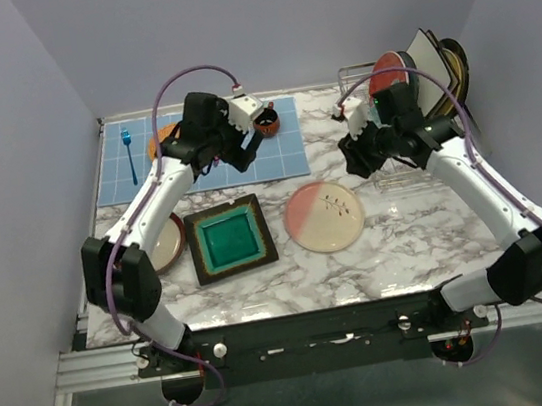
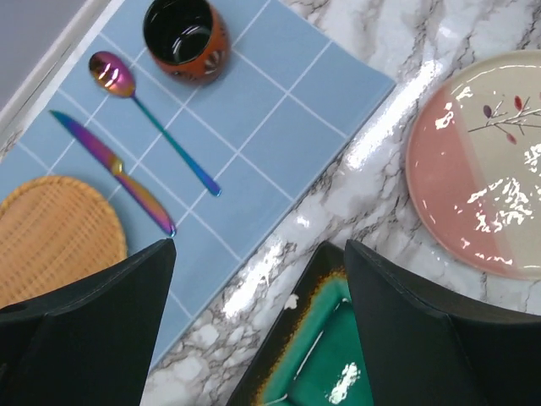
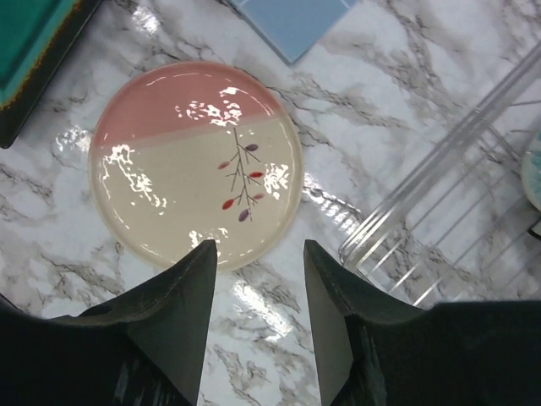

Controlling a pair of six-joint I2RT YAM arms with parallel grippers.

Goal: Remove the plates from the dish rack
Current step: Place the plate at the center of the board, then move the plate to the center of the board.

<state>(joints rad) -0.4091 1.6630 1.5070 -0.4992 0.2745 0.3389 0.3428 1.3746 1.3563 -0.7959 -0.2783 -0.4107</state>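
Found bare marble bench point(image 1: 398, 246) open along the near edge. Noted only a narrow marble strip between the square teal plate point(image 1: 231, 239) and the pink-and-cream plate point(image 1: 323, 216). Saw the dish rack point(image 3: 439, 211) close beside that round plate, its upright plates point(image 1: 418, 66) filling the far right corner. Counted cup point(image 2: 182, 38), spoon point(image 2: 161, 131), knife point(image 2: 114, 169) and woven mat point(image 2: 51, 237) crowding the blue mat point(image 2: 279, 110); found its squares nearest the teal plate bare.
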